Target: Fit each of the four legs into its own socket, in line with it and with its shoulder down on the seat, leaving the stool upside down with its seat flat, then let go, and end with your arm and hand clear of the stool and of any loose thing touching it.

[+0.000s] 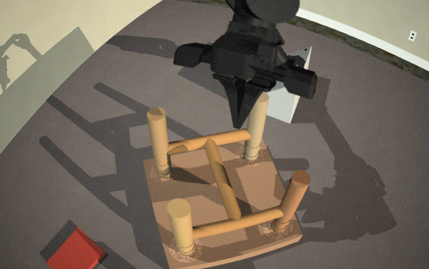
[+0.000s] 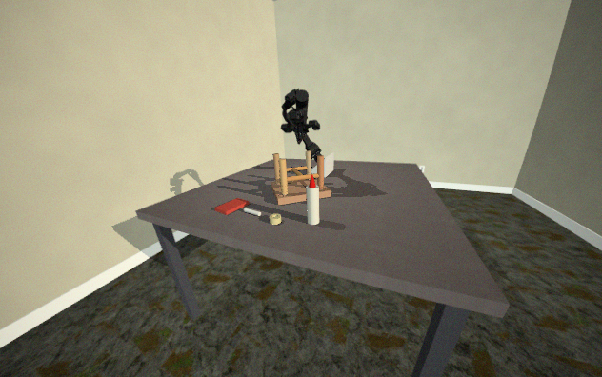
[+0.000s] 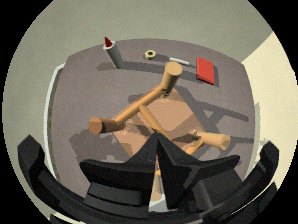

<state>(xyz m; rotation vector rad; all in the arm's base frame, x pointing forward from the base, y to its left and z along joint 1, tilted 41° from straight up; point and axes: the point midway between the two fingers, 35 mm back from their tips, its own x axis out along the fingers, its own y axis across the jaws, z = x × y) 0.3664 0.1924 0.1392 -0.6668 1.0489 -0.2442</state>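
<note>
The table (image 1: 356, 112) (image 2: 381, 238) (image 3: 85, 90) leaves a broad margin between the stool and its front edge in the exterior view. The black arm (image 1: 252, 27) (image 2: 298, 98) reaches in from the rear. The stool lies upside down on the table, well inside the edges, its square wooden seat (image 1: 261, 183) (image 2: 305, 197) (image 3: 172, 112) flat.

A white panel (image 1: 286, 110) (image 2: 329, 167) stands behind the stool, restricting the room at that side. The gripper (image 1: 238, 126) (image 2: 299, 142) (image 3: 156, 136) is closed with nothing between its fingertips. It hangs above the rear of the stool, apart from it, its tips higher than the leg tops in the exterior view.

Four legs stand upright at the seat's corners: reddish-brown leg (image 1: 293, 200) (image 2: 321, 171) (image 3: 105, 125), yellowish leg (image 1: 181, 224) (image 2: 284, 177) (image 3: 172, 77), tan leg (image 1: 159, 142) (image 2: 276, 168) (image 3: 214, 140) and pale leg (image 1: 258, 119) (image 2: 309, 163). Their lower ends meet the seat; whether every shoulder is fully down cannot be told. Two side stretchers join leg pairs, with a crossbar (image 1: 222, 180) between them.

A white glue bottle (image 2: 312, 205) (image 3: 115, 56) with a red tip stands in front, apart from the seat. The red block (image 1: 76, 249) (image 2: 231, 206) (image 3: 205, 71) lies off to one side. Between them lie a white stick (image 2: 252, 211) (image 3: 179, 61), near the block, and a tape roll (image 2: 275, 222) (image 3: 150, 57).
</note>
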